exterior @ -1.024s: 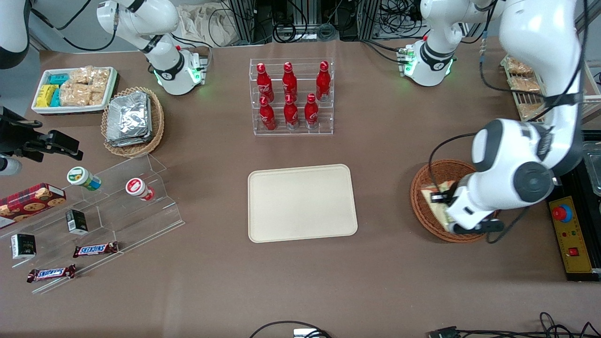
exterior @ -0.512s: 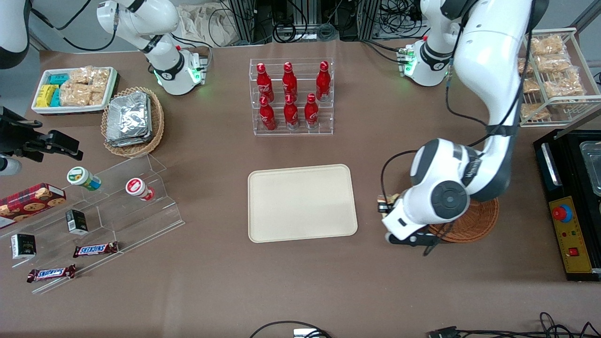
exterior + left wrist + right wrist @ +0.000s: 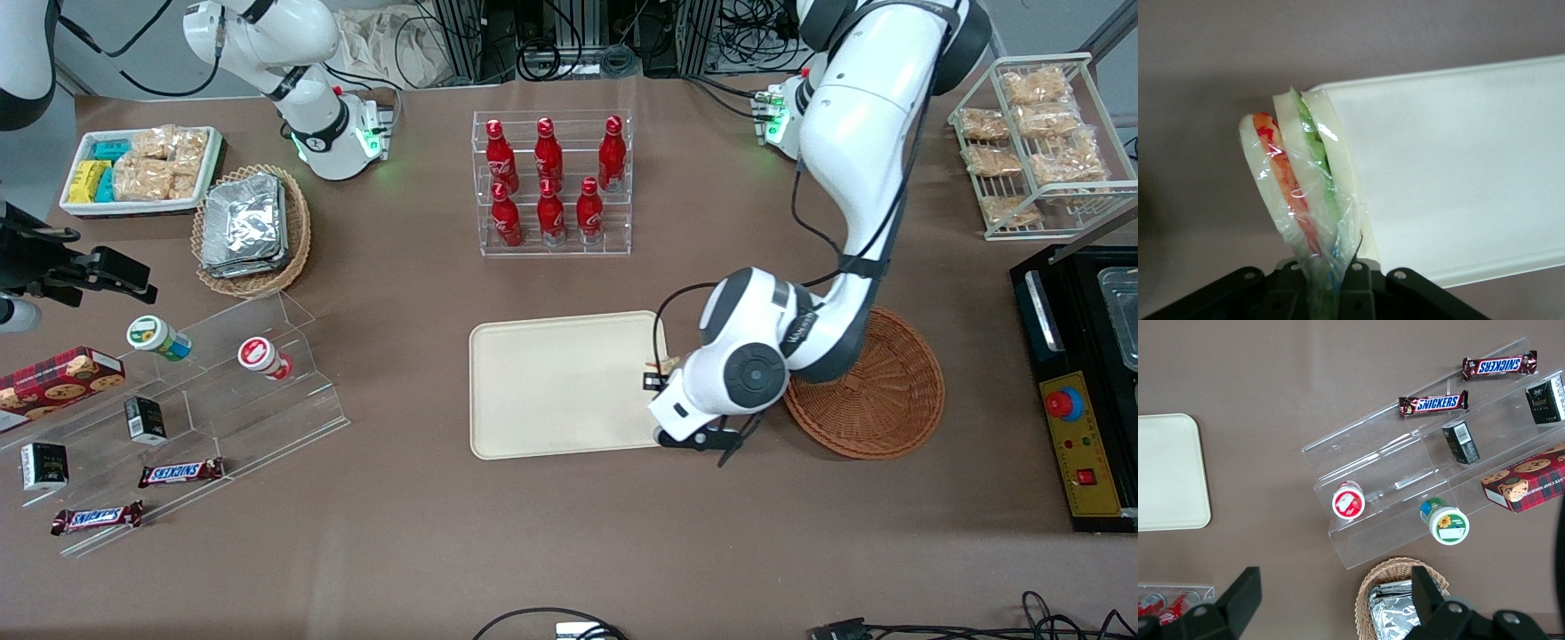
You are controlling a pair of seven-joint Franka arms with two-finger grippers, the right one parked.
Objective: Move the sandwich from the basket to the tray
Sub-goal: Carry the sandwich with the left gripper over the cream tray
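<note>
The gripper (image 3: pixel 1331 283) hangs over the tray (image 3: pixel 551 382) edge nearest the basket (image 3: pixel 880 391), fingers clamped on the wrapped end of the sandwich (image 3: pixel 1301 180). The sandwich is held off the table (image 3: pixel 569 533), long axis pointing straight out from the fingers, layers edge-on, beside the tray's corner. The basket sits just beside the tray, toward the working arm's end.

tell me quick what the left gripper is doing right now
Left gripper: shut on the sandwich, held above the tray at its edge nearest the basket.
</note>
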